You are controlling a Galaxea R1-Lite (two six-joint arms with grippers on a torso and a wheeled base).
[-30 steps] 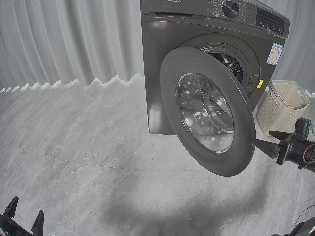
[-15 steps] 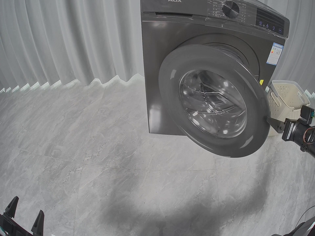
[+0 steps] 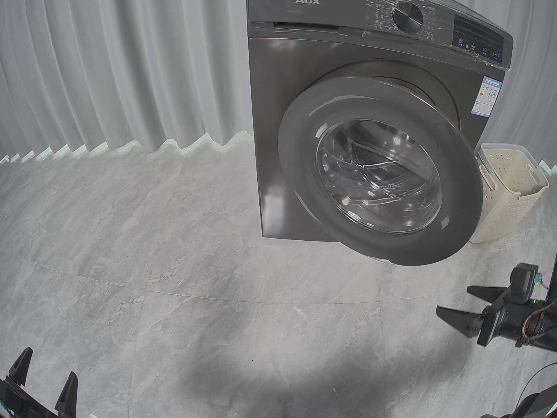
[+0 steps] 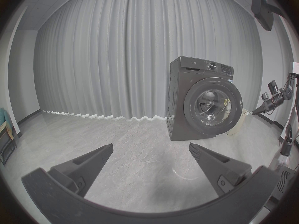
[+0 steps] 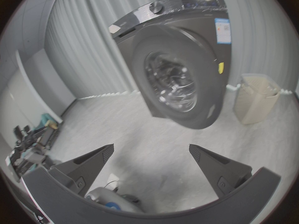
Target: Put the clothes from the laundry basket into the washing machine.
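The laundry basket [image 3: 510,190] stands beside the washing machine [image 3: 301,65], at 3 o'clock of its door [image 3: 380,172]. What shows of the basket's inside looks empty, so loading seems done. The door is still partly open. A second ago it stood wide open with the right gripper [image 3: 454,300] at its rim. That gripper now sits at 5 o'clock, fingers spread and empty. The left gripper [image 3: 49,362] waits at 7 o'clock, fingers also spread.

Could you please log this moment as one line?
door: partly open | right gripper: open, clear of door | left gripper: open, low | laundry basket: beside washer
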